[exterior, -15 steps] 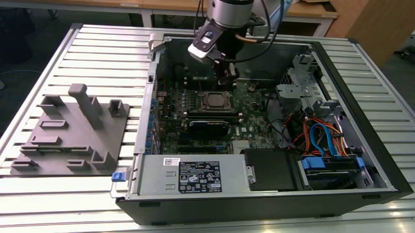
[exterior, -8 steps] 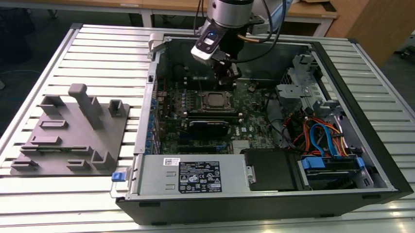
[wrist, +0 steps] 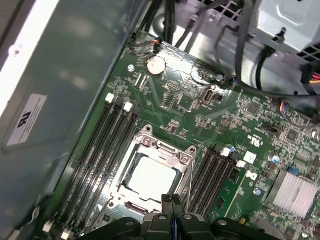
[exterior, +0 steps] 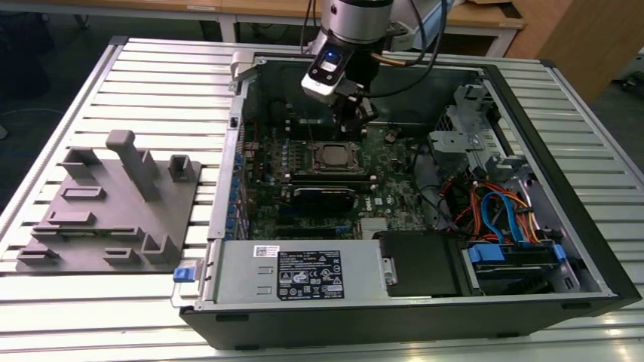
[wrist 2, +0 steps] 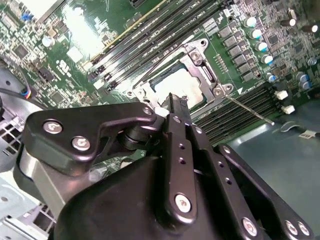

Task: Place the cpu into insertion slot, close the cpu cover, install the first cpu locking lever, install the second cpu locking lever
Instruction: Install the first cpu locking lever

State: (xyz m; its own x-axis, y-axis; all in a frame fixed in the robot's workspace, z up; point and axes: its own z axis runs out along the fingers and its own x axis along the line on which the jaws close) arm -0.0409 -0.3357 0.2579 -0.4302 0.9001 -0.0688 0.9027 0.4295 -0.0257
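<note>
The gripper (wrist 2: 176, 102) fills the foreground of the second wrist view. Its black fingers (wrist 2: 172, 145) are pressed together at the tips with nothing between them. In the first wrist view the same closed tips (wrist: 172, 199) hang just above the near edge of the socket, apart from it as far as I can tell.

Just beyond the tips lies the cpu (wrist: 150, 175), flat in the insertion slot (wrist: 129, 171) with its silvery top facing up. The cpu cover (wrist: 159, 146) lies down over it, its frame around the chip and the chip showing through the window. In the second wrist view a thin metal lever (wrist 2: 248, 111) runs out from one corner of the socket over the nearby memory slots (wrist 2: 235, 107). Whether it is latched I cannot tell.

Long black memory slots (wrist: 107, 150) flank the socket on both sides of the green motherboard (wrist: 200, 100). Farther off on the board sit a round coin cell (wrist: 156, 65) and a finned silver heatsink (wrist: 295, 192).

In the exterior view the arm reaches down into the open case (exterior: 563, 136), with the gripper (exterior: 349, 121) over the far side of the socket. A black card (exterior: 322, 197) lies nearer the camera than the socket, and the power supply (exterior: 292, 275) nearer still. The case lies on a slatted table (exterior: 151, 83), with a grey fixture (exterior: 111, 204) beside it at the exterior view's left.
</note>
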